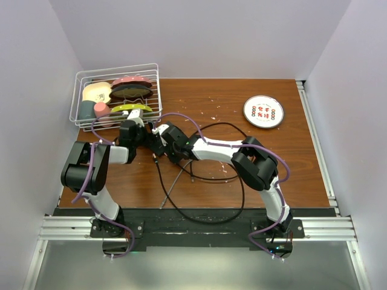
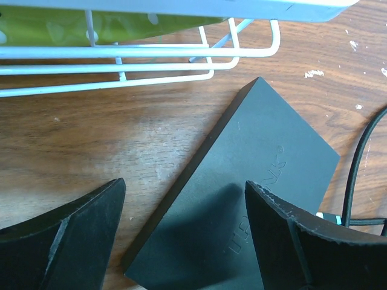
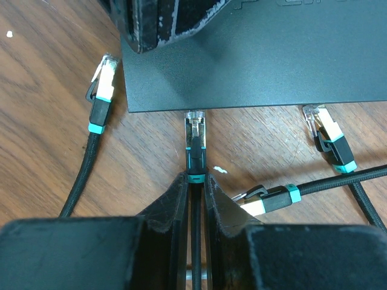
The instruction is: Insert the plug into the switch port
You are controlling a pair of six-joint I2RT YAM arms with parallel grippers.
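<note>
- Plug [image 3: 195, 136] is sitting mid-frame in the right wrist view, its clear tip meeting the near edge of the black switch [image 3: 272, 60]. The port itself is not showing.
- Right tool [image 3: 195, 181] is pinching the plug at its teal collar. Held that far back, the tip could be tilting and jamming against the casing.
- Left tool [image 2: 184, 199] is hanging spread over the switch and seemingly not clamping it, so a push is risking sliding the switch toward the wire basket [image 2: 151, 54] at the top of the frame.

Spare plugs [image 3: 104, 75] either side of the plug [image 3: 195, 136]; wire basket [image 2: 151, 51] just behind the switch [image 2: 254, 157].
</note>
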